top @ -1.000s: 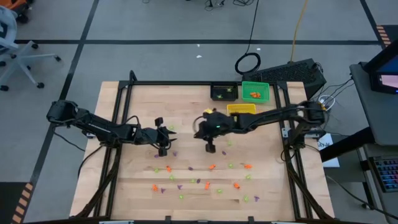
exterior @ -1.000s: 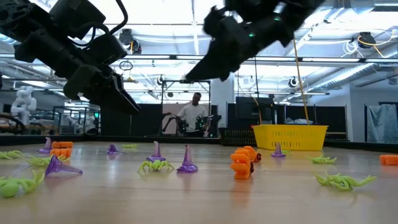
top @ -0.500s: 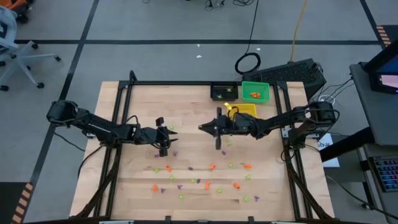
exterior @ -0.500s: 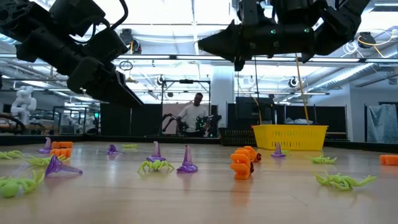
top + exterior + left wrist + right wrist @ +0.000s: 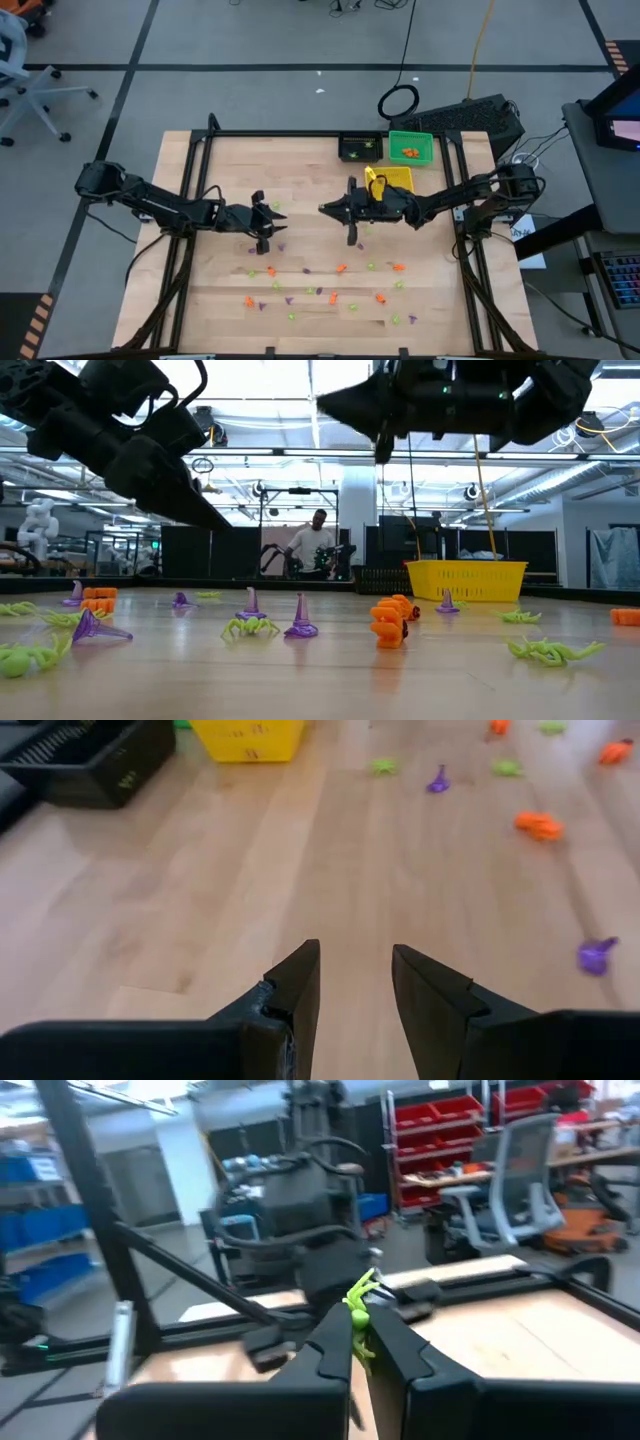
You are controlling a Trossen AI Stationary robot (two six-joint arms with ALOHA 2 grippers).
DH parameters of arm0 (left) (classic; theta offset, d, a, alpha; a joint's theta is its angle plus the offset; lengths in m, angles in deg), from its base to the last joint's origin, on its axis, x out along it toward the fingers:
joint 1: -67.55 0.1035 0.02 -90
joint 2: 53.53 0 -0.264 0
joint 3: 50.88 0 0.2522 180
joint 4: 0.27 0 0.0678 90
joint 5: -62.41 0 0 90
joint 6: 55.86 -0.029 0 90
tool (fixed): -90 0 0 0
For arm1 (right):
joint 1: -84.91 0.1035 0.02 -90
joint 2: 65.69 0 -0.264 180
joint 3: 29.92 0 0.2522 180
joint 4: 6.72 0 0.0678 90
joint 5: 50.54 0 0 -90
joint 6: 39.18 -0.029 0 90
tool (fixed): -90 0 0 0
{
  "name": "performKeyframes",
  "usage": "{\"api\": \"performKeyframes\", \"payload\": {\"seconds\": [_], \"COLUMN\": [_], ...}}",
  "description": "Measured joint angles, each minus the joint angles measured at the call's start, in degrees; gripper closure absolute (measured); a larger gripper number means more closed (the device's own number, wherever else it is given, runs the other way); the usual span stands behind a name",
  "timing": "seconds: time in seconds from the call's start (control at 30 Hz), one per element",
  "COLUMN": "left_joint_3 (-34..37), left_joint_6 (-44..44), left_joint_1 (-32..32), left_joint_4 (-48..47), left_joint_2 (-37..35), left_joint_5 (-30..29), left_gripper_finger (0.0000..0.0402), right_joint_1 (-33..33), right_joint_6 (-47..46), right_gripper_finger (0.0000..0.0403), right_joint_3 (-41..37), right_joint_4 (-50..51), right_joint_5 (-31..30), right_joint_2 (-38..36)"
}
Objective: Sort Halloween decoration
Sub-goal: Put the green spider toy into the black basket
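Small orange, purple and light-green trinkets lie scattered over the near half of the wooden table. The low view shows a purple cone and an orange piece standing on the tabletop. My right gripper hangs high over the table's middle, pointing level toward the left edge, shut on a light-green trinket. My left gripper stands left of it, slanting down, open, with only bare wood between its fingers. My right gripper pinches the light-green trinket's lower part between its two fingertips. The fingers lie level, pointing toward the table's left edge. The trinket's legs stick up above the fingertips, and it is lifted well clear of the table.
At the far right of the table stand a black bin, a green bin holding orange pieces, and a yellow bin. A person stands in the room beyond the table. Bare wood lies between the two grippers.
My right gripper has tipped up from slanting down to level and risen, staying shut on the green trinket, and its arm has drawn back toward the table's right edge.
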Motion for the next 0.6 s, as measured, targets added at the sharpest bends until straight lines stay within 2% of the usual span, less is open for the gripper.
{"api": "performKeyframes", "payload": {"seconds": [0.13,0.33,0.6], "left_joint_3": [0.0,0.0,0.0], "left_joint_6": [3.2,4.3,2.5], "left_joint_1": [-0.3,-1.9,-2.3], "left_joint_4": [0.0,0.1,2.6], "left_joint_2": [0.0,0.0,0.0], "left_joint_5": [1.2,1.0,0.7], "left_gripper_finger": [0.0274,0.0274,0.0274], "right_joint_1": [2.1,4.4,4.1], "right_joint_6": [0.6,1.9,2.2], "right_gripper_finger": [0.04,0.0399,0.0399], "right_joint_3": [0.0,0.0,0.0], "right_joint_4": [-1.4,-1.4,-1.5], "right_joint_5": [-0.9,-7.6,-7.9], "right_joint_2": [0.2,0.3,0.3]}}
